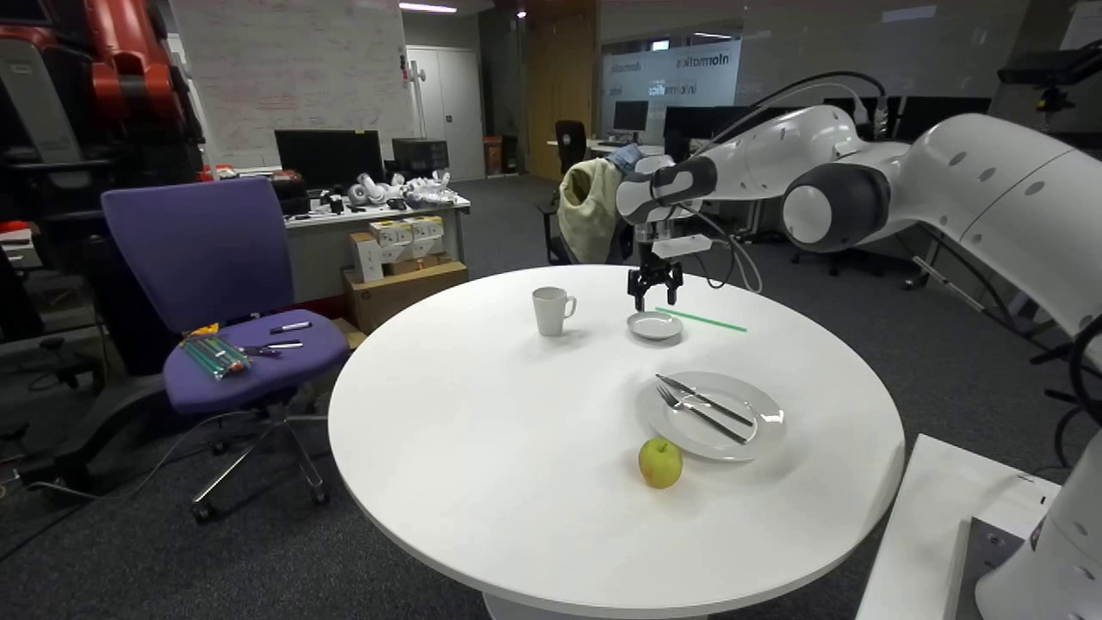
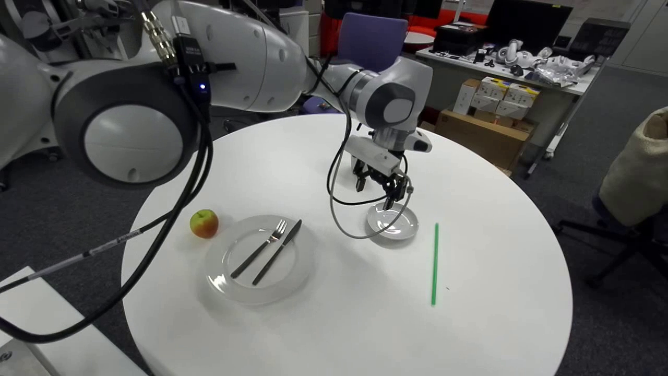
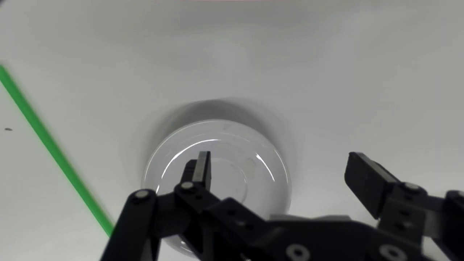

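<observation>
My gripper [image 1: 656,301] points down with its jaws wide apart and nothing between them. In the wrist view the left finger [image 3: 204,166] overlaps the small white saucer [image 3: 257,185], while the right finger [image 3: 366,177] stands over bare tabletop beside it. Both exterior views show the saucer [image 2: 402,230] just below the gripper [image 2: 374,197]; it appears to hang above without contact. A green straw [image 2: 435,263] lies near the saucer. In an exterior view a white mug [image 1: 548,312] stands upright, handle towards the gripper; elsewhere the arm mostly hides it.
On the round white table [image 1: 482,448] a large plate [image 1: 689,430] carries a fork [image 1: 702,415] and a knife [image 1: 708,400]. An apple [image 1: 660,463] sits by its edge. Loose cables [image 2: 334,209] loop beneath the wrist. A purple chair [image 1: 250,349] stands beyond the table.
</observation>
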Motion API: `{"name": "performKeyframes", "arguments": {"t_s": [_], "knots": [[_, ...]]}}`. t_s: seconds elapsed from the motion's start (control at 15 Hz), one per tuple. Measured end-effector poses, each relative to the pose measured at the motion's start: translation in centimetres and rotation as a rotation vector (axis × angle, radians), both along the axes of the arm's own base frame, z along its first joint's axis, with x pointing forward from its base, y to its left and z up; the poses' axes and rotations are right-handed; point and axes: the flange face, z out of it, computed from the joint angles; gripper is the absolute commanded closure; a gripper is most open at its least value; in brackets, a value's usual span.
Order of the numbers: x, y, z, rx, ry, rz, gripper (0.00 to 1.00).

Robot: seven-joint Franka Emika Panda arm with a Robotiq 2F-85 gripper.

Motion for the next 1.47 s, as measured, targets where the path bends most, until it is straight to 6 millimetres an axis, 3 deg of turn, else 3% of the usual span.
{"name": "performKeyframes", "arguments": {"t_s": [0.53,1.47], "knots": [[0.8,0.4,-4.8,-0.033,-0.005,-0.120,0.00],[0.7,-0.4,-7.2,-0.062,-0.003,-0.159,0.00]]}}
